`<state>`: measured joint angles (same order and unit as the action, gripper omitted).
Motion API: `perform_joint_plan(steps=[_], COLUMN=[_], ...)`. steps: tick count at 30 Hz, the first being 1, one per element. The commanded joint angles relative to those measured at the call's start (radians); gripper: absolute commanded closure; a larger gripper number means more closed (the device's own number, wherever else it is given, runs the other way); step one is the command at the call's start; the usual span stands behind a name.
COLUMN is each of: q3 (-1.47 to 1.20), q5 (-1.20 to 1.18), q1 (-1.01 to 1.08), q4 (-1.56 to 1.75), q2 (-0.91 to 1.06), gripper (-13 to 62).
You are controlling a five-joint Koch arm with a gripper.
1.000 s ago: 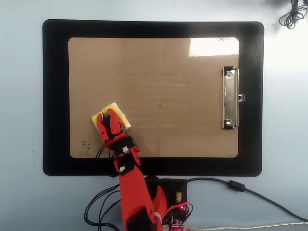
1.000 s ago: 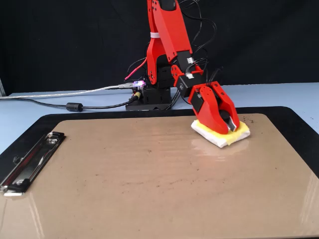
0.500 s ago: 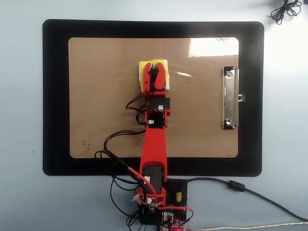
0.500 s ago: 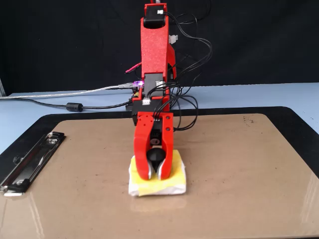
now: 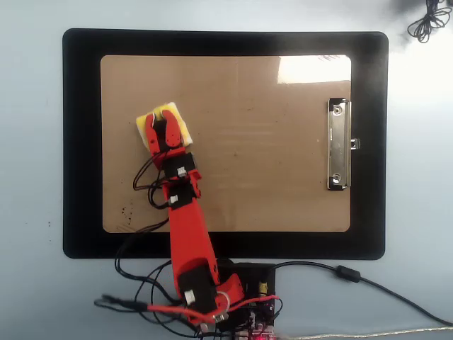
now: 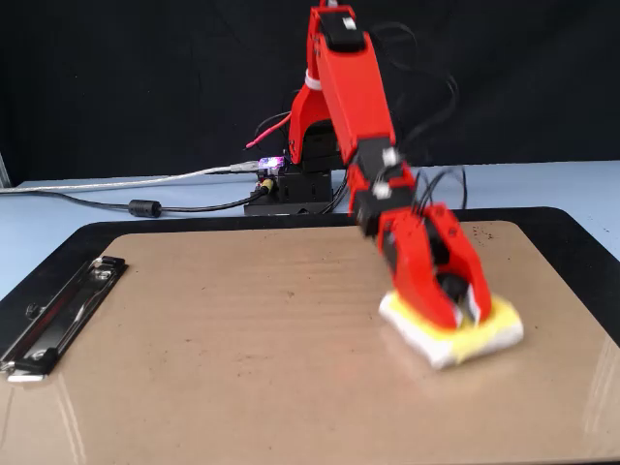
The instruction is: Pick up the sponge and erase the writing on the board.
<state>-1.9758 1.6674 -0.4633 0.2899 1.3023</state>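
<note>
Overhead view: red pincer [image 5: 164,126] pressed down on the sponge [image 5: 182,126], jaws clamped either side of its middle, yellow and white edges showing out to left and right of them. Sponge flat on the board [image 5: 269,184], in its left half, toward the upper part, well apart from the silver clip [image 5: 338,144] on the right short edge. Arm stretched from its base at the bottom edge, leaning up and slightly left across the board's lower rim. Board centred on a black mat [image 5: 81,142], mat on a pale blue bench [image 5: 28,170]. No clear letters on the tan surface; only faint specks near the lower left corner and the centre. Bright glare patch at the board's top right. Black cable [image 5: 368,283] trailing right from the base.

Fixed view: seen from the opposite side, arm coming down from the back toward the right. Pincer [image 6: 463,302] blurred, closed on the dark knob of the sponge [image 6: 484,337], which lies directly beneath it, touching the board [image 6: 223,349] in the right half, near the front. White underside and yellow top of the sponge visible below and right of the jaws. Clip [image 6: 58,315] at the far left edge, well apart. Mat [image 6: 581,242] showing round the board's rim; black backdrop behind.
</note>
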Motion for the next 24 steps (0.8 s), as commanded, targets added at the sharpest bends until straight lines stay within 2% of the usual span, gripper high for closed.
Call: perform_joint_plan(steps=[1,3,7,11,18,24], q3=[-0.005,-0.008,-0.006,-0.017,-0.092,-0.169], q5=[0.058,0.066,0.124,0.178,0.095,0.063], q1=[-0.020,-0.072,-0.278,-0.460,-0.492,-0.548], q4=[-0.153,-0.391,-0.617,-0.614,-0.580,-0.359], q2=[0.241,0.440,0.583,0.545,0.413,0.301], gripper=[57.4,57.4,57.4,57.4,57.0,56.7])
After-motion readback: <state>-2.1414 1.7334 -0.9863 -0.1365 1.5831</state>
